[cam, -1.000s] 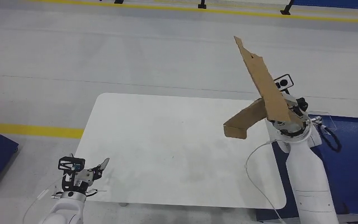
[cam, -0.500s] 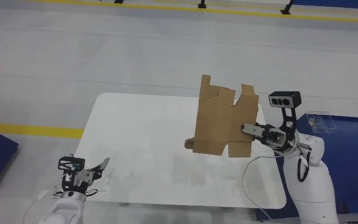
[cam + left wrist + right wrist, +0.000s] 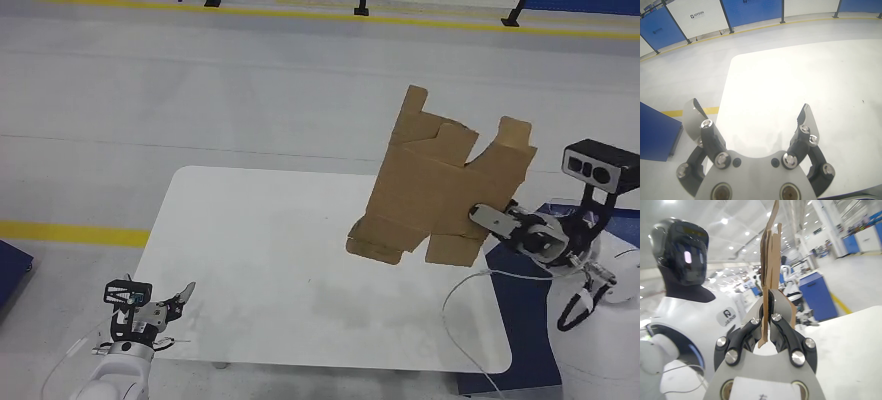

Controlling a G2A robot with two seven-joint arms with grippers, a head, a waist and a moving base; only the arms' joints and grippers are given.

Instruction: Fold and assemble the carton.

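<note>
The carton is a flat, unfolded piece of brown cardboard with flaps along its upper edge. It hangs in the air above the table's right half, tilted. My right gripper is shut on its right edge; in the right wrist view the carton rises edge-on out of the right gripper. My left gripper sits at the table's near left corner, open with nothing between its fingers, as the left wrist view shows the left gripper over bare tabletop.
The white table has rounded corners and nothing lying on it. Blue cabinets stand beside its right edge and another blue one at its left. A cable loops over the table's right side.
My right arm swung the carton from edge-on at the far right to flat-on over the table, then drew it up and to the right. The left arm stayed still.
</note>
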